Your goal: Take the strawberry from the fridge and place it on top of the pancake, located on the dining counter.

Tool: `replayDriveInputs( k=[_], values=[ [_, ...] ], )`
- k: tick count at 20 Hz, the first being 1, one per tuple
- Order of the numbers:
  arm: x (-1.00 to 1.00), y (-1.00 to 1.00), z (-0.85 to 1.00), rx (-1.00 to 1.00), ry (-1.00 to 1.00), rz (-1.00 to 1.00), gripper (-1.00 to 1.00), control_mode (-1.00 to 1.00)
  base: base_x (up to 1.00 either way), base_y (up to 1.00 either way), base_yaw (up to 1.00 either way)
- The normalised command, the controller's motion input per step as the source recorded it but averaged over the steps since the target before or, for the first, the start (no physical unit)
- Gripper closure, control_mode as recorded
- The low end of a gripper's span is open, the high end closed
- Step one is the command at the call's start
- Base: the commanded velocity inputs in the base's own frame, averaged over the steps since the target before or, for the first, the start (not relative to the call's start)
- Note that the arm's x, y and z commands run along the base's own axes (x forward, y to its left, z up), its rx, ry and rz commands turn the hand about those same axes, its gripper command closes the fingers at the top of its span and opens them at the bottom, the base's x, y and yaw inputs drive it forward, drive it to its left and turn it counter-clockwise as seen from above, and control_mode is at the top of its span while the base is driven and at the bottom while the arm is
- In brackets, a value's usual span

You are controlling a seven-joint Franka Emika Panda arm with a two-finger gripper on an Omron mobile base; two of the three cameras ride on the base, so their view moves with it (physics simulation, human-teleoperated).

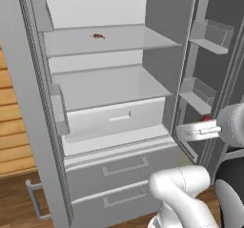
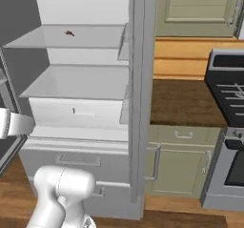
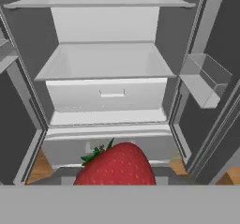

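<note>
The fridge (image 1: pixel 109 86) stands open in front of me, with white shelves and two lower drawers (image 1: pixel 124 167). My gripper (image 1: pixel 204 125) hovers just outside it, in front of its middle, shut on the strawberry (image 1: pixel 207 119). In the hand view the bright red strawberry (image 3: pixel 117 166) with its green leaves sits right in front of the camera and hides the fingertips, with the fridge (image 3: pixel 108 61) interior behind it. The pancake and the dining counter are out of view.
A thin brownish-red scrap (image 1: pixel 97 36) lies on the upper shelf. The open right door (image 1: pixel 209 55) with its bins is ahead and to the right of the hand. Right of the fridge run a dark worktop (image 2: pixel 186 103) over green cabinets and a stove (image 2: pixel 228 93).
</note>
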Motion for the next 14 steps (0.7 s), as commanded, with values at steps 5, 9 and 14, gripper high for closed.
replayDriveInputs(
  k=[5, 9, 14],
  values=[
    [0.0, 0.0, 0.0, 0.0, 0.0, 0.0, 1.0, 1.0, -0.08, 0.38, -0.55],
    [0.0, 0.0, 0.0, 0.0, 0.0, 0.0, 1.0, 1.0, -0.48, 0.27, -0.6],
    [0.0, 0.0, 0.0, 0.0, 0.0, 0.0, 1.0, 1.0, -0.4, 0.13, -0.73]
  ],
)
